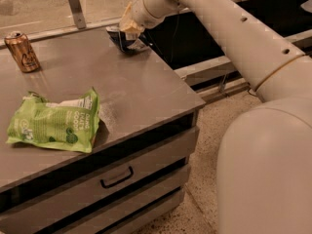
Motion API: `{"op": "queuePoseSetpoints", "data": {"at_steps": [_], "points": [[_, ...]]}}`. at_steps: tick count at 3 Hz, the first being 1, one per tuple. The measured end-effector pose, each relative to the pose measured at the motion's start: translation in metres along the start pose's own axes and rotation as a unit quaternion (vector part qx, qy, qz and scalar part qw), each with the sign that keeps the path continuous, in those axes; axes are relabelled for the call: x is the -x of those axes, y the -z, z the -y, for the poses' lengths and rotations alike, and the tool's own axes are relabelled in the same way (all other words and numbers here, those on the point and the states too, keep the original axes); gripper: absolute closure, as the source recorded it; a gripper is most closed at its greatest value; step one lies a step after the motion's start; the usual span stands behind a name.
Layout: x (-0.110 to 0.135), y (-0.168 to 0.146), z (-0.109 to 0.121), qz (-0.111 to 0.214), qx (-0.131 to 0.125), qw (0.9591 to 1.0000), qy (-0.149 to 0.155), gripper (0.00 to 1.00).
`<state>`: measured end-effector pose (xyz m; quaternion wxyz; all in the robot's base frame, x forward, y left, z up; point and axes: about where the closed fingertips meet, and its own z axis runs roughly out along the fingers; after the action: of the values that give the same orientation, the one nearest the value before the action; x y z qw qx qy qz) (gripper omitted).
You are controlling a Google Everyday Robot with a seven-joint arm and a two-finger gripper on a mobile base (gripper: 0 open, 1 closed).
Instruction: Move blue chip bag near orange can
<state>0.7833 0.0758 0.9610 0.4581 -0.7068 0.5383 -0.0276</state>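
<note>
The blue chip bag [128,40], dark blue and white, is at the far right corner of the grey table [131,89]. My gripper [127,29] comes down on it from above and is shut on its top, and the wrist hides most of the fingers. The bag hangs just above the tabletop or touches it; I cannot tell which. The orange can [22,52] stands upright at the far left of the table, well apart from the bag.
A larger lime-green chip bag [54,123] lies flat at the front left of the table. The table has drawers with a dark handle [116,178] at its front. A metal post [74,6] stands behind the table. My arm and base fill the right side.
</note>
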Motion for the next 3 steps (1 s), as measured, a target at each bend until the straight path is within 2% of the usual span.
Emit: {"op": "queuePoseSetpoints", "data": {"at_steps": [1,2,3], "points": [[0.027,0.008,0.016,0.025,-0.016,0.9993,0.023,1.00],[0.052,0.008,0.032,0.049,-0.024,0.9980,0.030,1.00],[0.067,0.017,0.050,0.063,-0.033,0.9970,0.030,1.00]]}}
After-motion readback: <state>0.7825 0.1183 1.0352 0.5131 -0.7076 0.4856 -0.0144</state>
